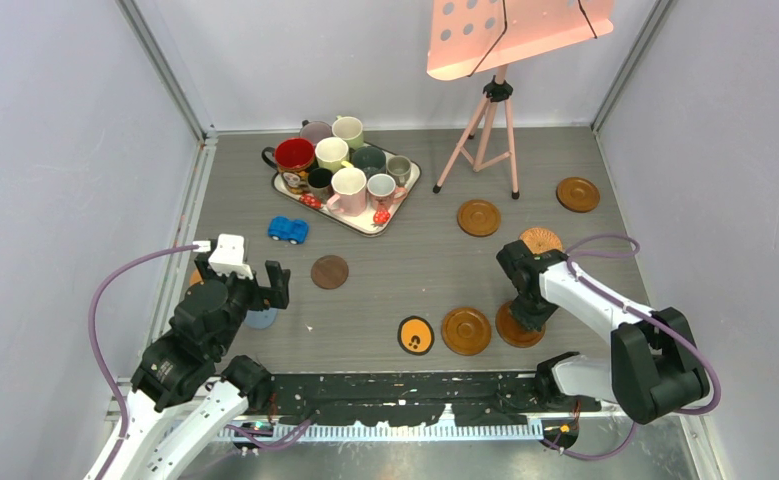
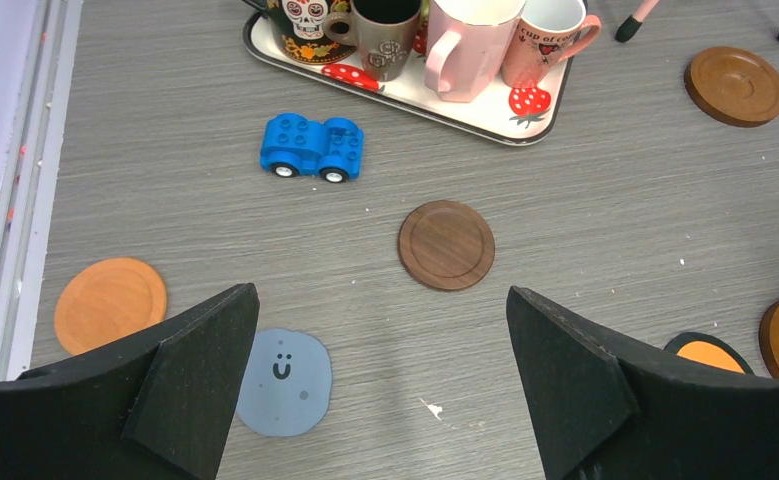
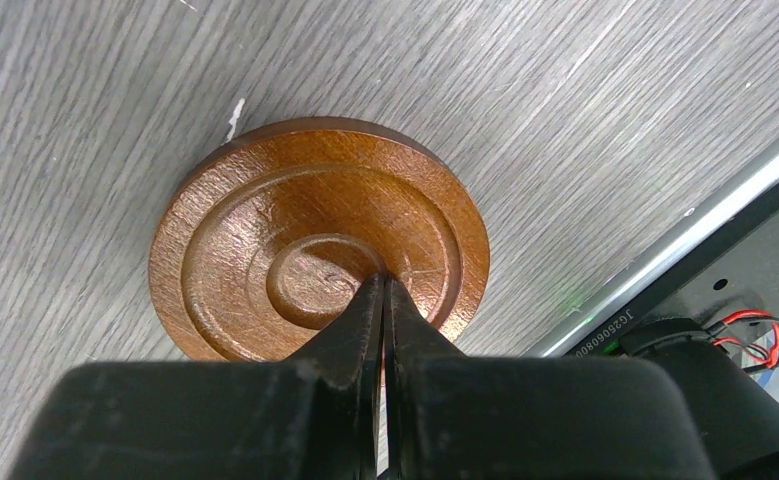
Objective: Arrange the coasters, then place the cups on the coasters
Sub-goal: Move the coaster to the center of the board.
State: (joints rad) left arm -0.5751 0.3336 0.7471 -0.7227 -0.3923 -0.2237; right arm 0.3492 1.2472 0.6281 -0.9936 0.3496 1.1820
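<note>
My right gripper (image 3: 383,282) is shut, its tips resting on a glossy brown coaster (image 3: 315,240) near the table's front right (image 1: 518,328); nothing is between the fingers. Beside that coaster lie another brown coaster (image 1: 465,330) and a black one with an orange centre (image 1: 416,335). My left gripper (image 2: 380,300) hangs open above bare table, with a blue coaster (image 2: 285,383) by its left finger, an orange coaster (image 2: 110,303) further left and a dark wood coaster (image 2: 446,244) ahead. Several cups (image 1: 340,165) stand crowded on the strawberry-print tray (image 1: 357,229).
A blue toy car (image 1: 288,229) sits between the tray and my left arm. A pink tripod stand (image 1: 490,130) stands at the back. More coasters lie at the right: two brown (image 1: 478,217) (image 1: 577,194) and a textured orange one (image 1: 540,240).
</note>
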